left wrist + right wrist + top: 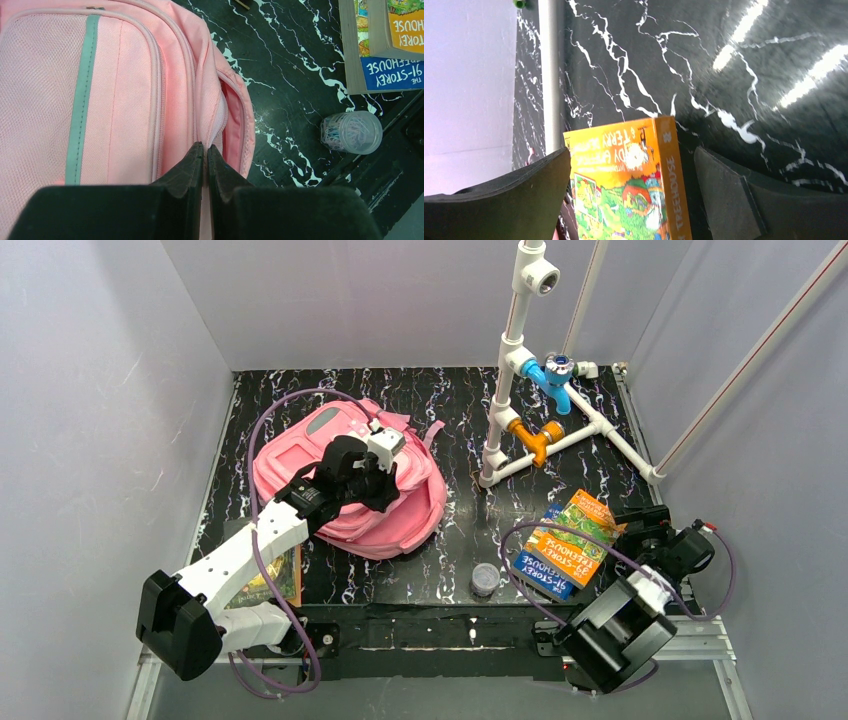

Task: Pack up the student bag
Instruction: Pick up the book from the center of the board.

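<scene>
The student bag (pixel 300 465) is a large pink backpack lying flat on the left half of the black marbled table. In the left wrist view its front pocket with a grey strip (pixel 82 90) fills the left side, and a zip opening gapes at its right edge. My left gripper (pixel 388 485) (pixel 206 147) is over the bag's right side, shut on a thin fold of pink fabric at that opening. My right gripper (pixel 628 530) (pixel 631 150) stands open at the far right, its fingers on either side of a corner of an orange book (pixel 624 180).
Two stacked Treehouse books (pixel 568 545) (pixel 385 50) lie right of centre. A small clear jar of paper clips (pixel 485 580) (pixel 351 132) stands near the front edge. A white pipe frame with blue and orange valves (pixel 520 390) stands at the back. Another book (pixel 285 578) lies under my left arm.
</scene>
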You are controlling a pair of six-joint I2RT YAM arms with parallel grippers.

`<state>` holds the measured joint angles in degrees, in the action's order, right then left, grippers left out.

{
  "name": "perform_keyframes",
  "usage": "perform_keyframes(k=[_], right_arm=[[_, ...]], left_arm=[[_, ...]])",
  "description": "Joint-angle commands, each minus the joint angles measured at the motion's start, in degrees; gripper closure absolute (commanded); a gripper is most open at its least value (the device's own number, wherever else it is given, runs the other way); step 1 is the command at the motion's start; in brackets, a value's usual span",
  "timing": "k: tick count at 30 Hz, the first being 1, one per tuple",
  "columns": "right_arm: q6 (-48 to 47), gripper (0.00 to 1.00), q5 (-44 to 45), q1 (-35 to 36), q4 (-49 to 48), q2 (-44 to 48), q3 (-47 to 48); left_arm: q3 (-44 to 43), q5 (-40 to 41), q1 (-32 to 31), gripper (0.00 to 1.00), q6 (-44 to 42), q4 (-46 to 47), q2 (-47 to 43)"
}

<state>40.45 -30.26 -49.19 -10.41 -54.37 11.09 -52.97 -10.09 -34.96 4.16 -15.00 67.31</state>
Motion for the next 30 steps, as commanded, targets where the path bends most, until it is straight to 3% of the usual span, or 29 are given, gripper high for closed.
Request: perform_keyframes(k=[1, 3, 7, 10, 12, 18, 22, 27, 30], right_arm=[[-2.33, 0.00, -6.15, -0.82, -13.51, -9.52, 1.97], [-1.93, 0.00, -8.78, -0.98, -15.78, -13.89, 2.32], [1.07, 0.14, -11.87, -1.17, -22.21, -17.84, 0.40], [0.55, 0.21, -11.95, -1.17, -21.10, -17.04, 0.35], [-0.61, 0.28, -12.09, -1.17, -18.47, -15.11, 1.04], [-6.39, 0.61, -7.42, -1.17, 0.32, -6.13, 7.50], [-6.22, 0.83, -6.74, -0.82, 3.85, -6.98, 9.60], [-8.08, 0.99, -6.73, 1.45, 9.66, -11.95, 13.99], [-8.33, 0.99, -4.78, 5.63, 13.07, -12.52, 15.81]], left_arm=[[-1.07, -0.80, 0.35, 1.00, 0.17, 1.12, -0.77], [-1.08, -0.96, 0.34, 1.00, 0.21, 1.04, -0.44], [-1.32, -0.99, 0.35, 1.00, 0.24, 0.82, -0.06], [-1.38, -0.90, 0.37, 1.00, 0.15, 0.57, -0.03], [-1.42, -0.94, 0.37, 1.00, 0.16, 0.59, -0.07], [-1.68, -2.00, 0.36, 1.00, 0.65, 0.59, 0.11], [-1.69, -1.90, 0.38, 1.00, 0.76, 0.59, -0.16], [-1.82, -1.69, 0.33, 1.00, 0.90, 0.38, 0.12], [-2.28, -1.69, 0.39, 1.00, 1.08, -0.14, 0.60]])
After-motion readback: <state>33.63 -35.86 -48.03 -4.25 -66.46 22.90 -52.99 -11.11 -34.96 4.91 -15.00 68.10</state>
